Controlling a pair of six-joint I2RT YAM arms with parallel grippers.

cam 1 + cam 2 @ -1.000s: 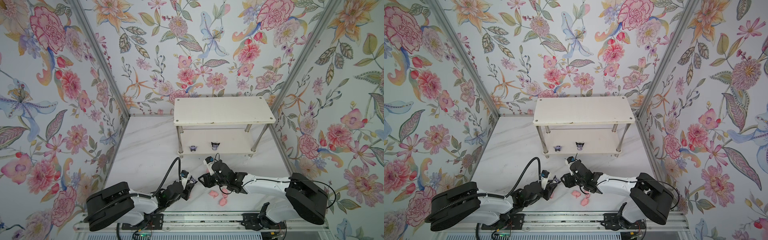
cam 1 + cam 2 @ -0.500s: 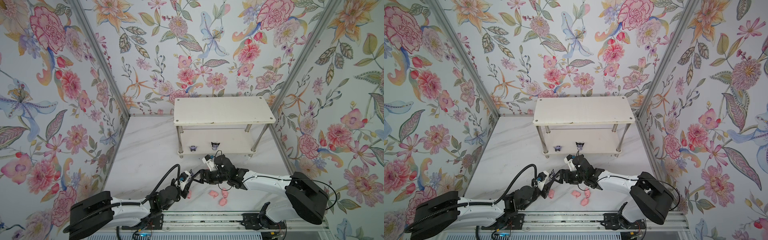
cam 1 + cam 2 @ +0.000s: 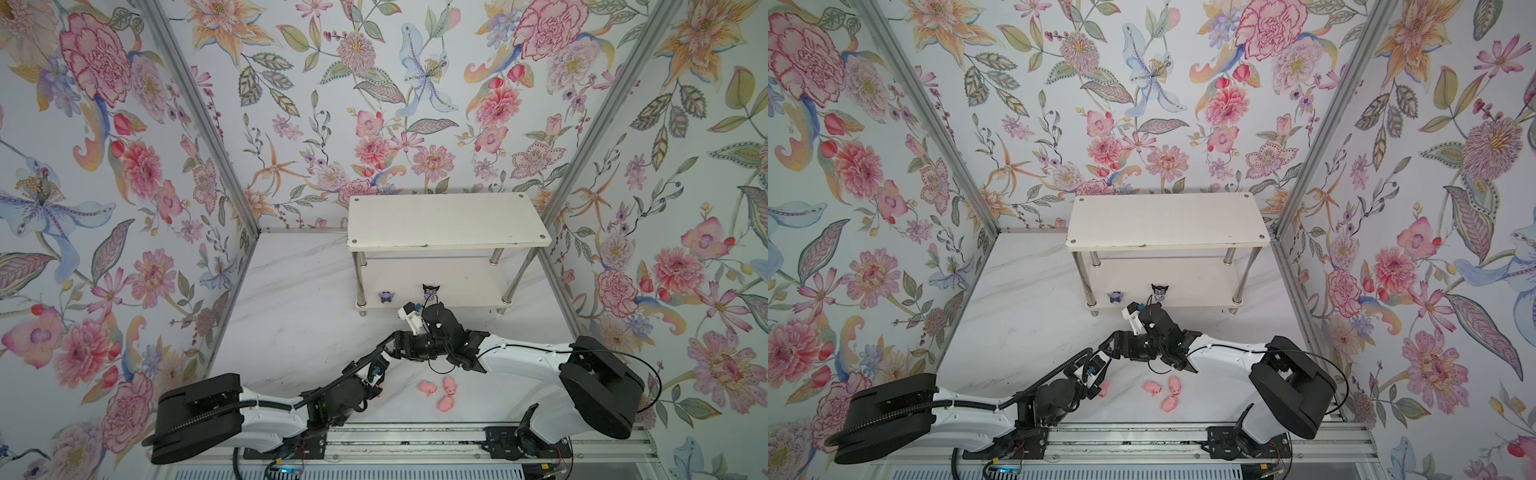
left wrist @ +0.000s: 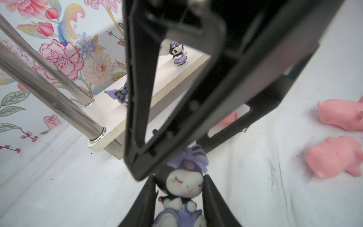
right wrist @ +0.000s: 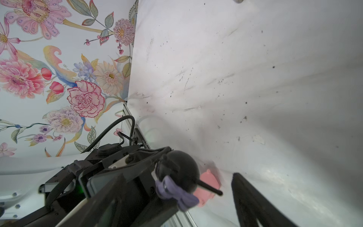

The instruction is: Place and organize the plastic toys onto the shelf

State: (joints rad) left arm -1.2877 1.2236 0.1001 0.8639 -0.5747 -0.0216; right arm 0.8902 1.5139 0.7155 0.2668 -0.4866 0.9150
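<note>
left jaws clamp purple figurine (image 4: 182,188); right jaws wide around its head

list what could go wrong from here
1. The tiny purple-and-white black-eared figurine is clamped in the left gripper, with the open right gripper either side of its head; a mistimed handover could drop it.
2. Two more purple figurines sit near the front edge of the white two-tier shelf; placing beside them may knock them.
</note>
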